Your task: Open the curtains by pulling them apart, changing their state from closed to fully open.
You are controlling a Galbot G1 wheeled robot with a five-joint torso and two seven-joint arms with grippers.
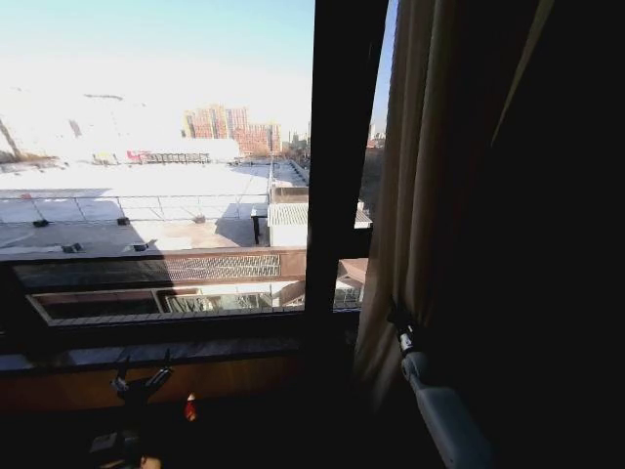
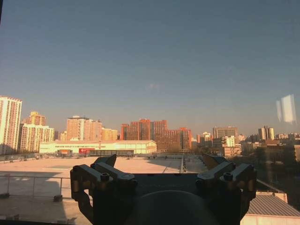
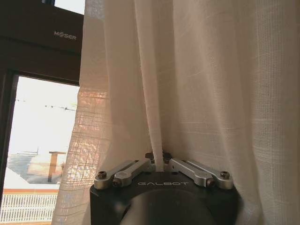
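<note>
Most of the window (image 1: 156,147) is bare. The right pincer (image 3: 158,161) is clamped on a curtain (image 3: 197,84) fold. The left pincer (image 2: 161,176), jaws apart, idles low.

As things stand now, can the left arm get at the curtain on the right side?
Probably not. The left gripper sits low before the bare window glass, open, and the dark window frame bar stands between it and the curtain. The right gripper already pinches that curtain.

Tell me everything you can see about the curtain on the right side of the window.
The curtain is sheer off-white woven fabric hanging in vertical pleats, gathered to the right of the dark window frame, with glass bare to its left. Backlight glows through its leading edge. The right claw is shut on one pinched fold low down.
</note>
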